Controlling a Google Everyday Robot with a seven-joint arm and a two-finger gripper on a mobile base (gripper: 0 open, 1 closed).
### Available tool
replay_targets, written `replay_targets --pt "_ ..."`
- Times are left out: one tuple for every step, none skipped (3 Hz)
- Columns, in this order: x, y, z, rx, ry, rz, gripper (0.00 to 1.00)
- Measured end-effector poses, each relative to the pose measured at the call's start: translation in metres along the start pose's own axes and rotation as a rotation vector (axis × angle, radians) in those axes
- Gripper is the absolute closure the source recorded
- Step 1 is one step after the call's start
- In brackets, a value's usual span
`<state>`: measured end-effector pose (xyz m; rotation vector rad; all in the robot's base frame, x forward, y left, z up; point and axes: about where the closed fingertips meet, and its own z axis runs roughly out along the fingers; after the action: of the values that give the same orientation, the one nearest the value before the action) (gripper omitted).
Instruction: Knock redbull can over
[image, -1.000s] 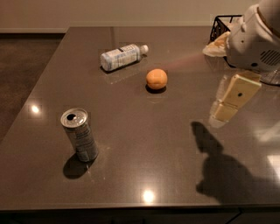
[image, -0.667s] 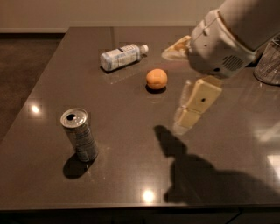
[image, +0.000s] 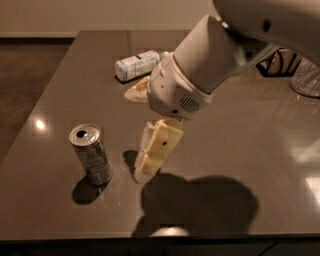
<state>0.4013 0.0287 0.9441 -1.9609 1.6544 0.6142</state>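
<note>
The redbull can (image: 91, 155) stands upright on the dark table (image: 60, 100), near the front left. Its opened pull-tab top faces up. My gripper (image: 135, 136) hangs just right of the can, a short gap away. It is open and empty. One beige finger (image: 156, 150) points down, with its tip well above the table beside the can. The other finger (image: 136, 92) sticks out toward the back left. The white arm fills the upper right of the view.
A clear plastic bottle (image: 136, 65) with a white label lies on its side at the back of the table. A black wire basket (image: 272, 64) and a clear container (image: 306, 77) sit at the back right. The table's front edge is close below the can.
The arm has swung from the right side of the table to the left and forward, and the gripper now sits beside the can. The orange is now hidden behind the arm. The can has not moved.
</note>
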Motion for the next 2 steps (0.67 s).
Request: replay_targets --pt "-0.022 -0.001 0.041 -0.057 -0.062 0.031 0.00" --pt "-0.041 -0.004 0.062 -0.088 -0.113 0.050 0.00"
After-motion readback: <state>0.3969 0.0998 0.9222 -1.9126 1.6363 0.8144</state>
